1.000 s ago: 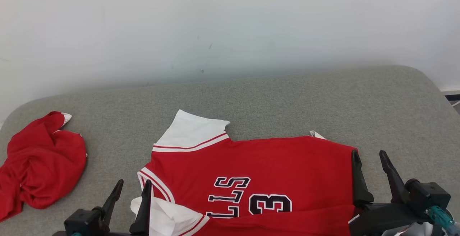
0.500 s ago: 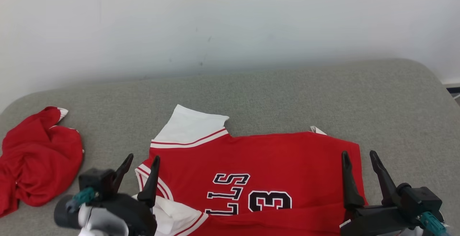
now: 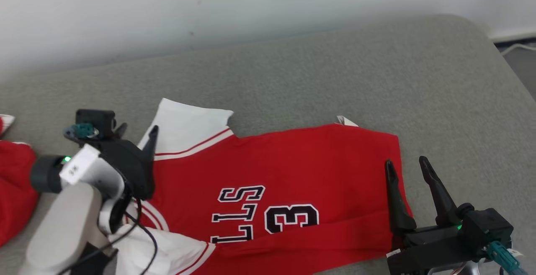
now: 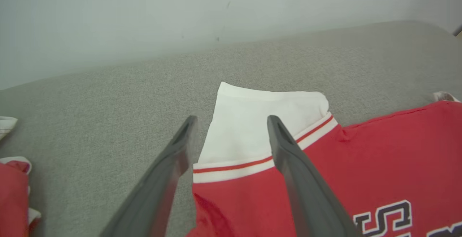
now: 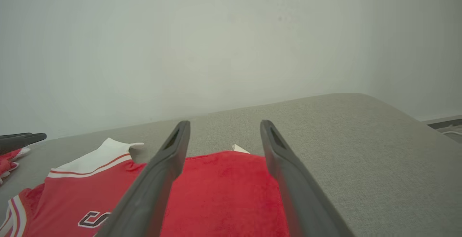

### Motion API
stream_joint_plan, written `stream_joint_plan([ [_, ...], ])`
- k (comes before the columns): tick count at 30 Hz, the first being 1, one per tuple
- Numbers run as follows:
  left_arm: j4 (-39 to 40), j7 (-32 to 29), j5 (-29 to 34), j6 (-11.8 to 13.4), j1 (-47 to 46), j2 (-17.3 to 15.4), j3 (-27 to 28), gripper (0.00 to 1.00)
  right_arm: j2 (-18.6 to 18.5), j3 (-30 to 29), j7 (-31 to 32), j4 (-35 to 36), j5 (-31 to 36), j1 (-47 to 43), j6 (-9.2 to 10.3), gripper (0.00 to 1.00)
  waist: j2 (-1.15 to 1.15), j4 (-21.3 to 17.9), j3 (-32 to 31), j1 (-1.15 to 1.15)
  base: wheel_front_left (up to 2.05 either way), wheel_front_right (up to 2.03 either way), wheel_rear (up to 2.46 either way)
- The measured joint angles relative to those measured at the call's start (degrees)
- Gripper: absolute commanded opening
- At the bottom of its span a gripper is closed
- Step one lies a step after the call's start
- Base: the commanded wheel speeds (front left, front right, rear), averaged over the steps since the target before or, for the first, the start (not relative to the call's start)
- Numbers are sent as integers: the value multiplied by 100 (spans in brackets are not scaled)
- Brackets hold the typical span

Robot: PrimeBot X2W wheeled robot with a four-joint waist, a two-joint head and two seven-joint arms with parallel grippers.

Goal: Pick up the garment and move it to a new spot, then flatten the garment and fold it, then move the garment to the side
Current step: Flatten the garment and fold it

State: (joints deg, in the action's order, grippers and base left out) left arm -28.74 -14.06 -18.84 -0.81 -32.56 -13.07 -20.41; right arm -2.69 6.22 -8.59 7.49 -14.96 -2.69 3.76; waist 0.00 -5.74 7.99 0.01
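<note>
The left tool [image 3: 137, 136] stands wide and empty, its two fingers straddling the left border of the white sleeve [image 4: 260, 121] where that sleeve joins the red jersey [image 3: 293, 162]. Whether the fingertips touch the cloth I cannot tell. The right tool [image 3: 405, 163] is equally wide and empty, poised at the jersey's hem edge with one finger over red cloth and the other over bare grey fabric. Between them the jersey lies spread on the grey padded worktop [image 3: 377, 70], close to its front edge. Its long axis runs left to right, shoulders toward the left arm and hem toward the right. Each arm is thus nearest its own end, which I judge suits a two-armed grasp for folding. A second red garment [image 3: 12, 183] lies crumpled by the worktop's left edge, apart.
</note>
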Motion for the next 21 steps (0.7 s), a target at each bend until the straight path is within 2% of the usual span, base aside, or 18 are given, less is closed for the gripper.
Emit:
stream_joint_plan([
  [10, -642, -879, 366, 232, -1129, -510, 108, 100, -13, 4, 4, 164, 1, 254, -76, 100, 0, -663, 848, 0, 0, 0, 0],
  [15, -990, -1180, 475, 236, -1709, -533, 46, 100, -11, -15, -15, 88, -16, 570, -75, 100, 1, -878, 1273, 1, 0, 0, 0],
  [21, -1337, -1471, 636, 333, -1979, -493, -43, 100, -9, -32, -81, -58, -34, 670, -67, 100, 1, -1023, 1573, -1, 0, 0, 0],
])
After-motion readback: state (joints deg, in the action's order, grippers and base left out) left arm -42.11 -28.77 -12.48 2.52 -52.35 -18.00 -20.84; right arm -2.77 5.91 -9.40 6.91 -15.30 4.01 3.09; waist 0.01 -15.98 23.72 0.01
